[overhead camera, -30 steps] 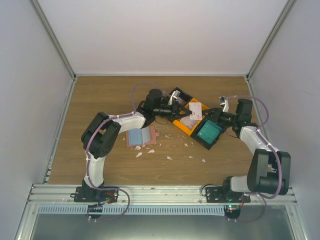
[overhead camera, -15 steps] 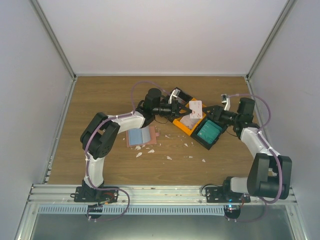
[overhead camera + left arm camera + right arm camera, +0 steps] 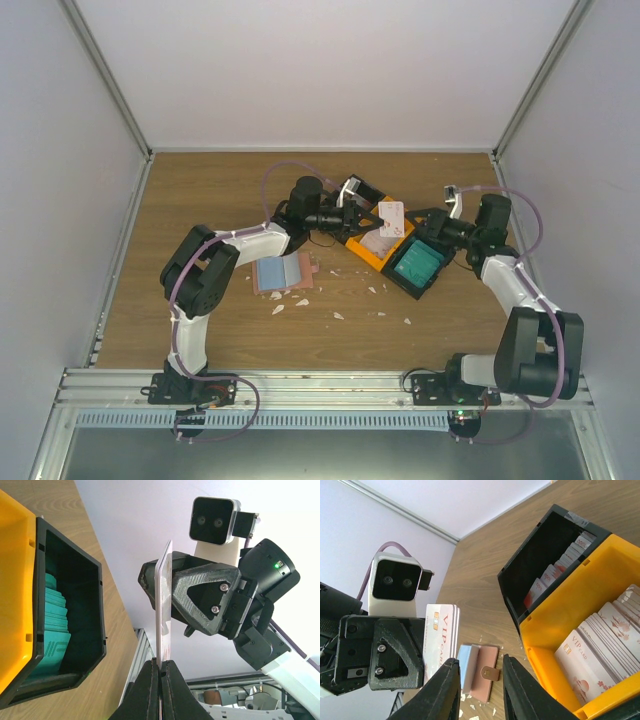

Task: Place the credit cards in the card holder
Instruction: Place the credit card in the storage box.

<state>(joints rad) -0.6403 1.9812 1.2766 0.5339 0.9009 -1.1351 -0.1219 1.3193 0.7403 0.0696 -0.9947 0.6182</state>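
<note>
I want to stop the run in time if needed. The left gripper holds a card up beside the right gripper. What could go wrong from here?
1. The left gripper pinches the card only at one end, so a nudge from the open right gripper could twist it or knock it free.
2. A dropped card would likely fall into the orange bin, away from the holder.
3. The two grippers are very close and might bump.

In the left wrist view the credit card (image 3: 164, 605) shows only its thin edge — face unseen, lower end buried between the left gripper's (image 3: 160, 666) closed fingers. In the right wrist view the card holder shows between the right gripper's (image 3: 480, 659) 2 fingers (image 3: 445, 690), and the orange bin (image 3: 555, 615) runs off-frame.
</note>
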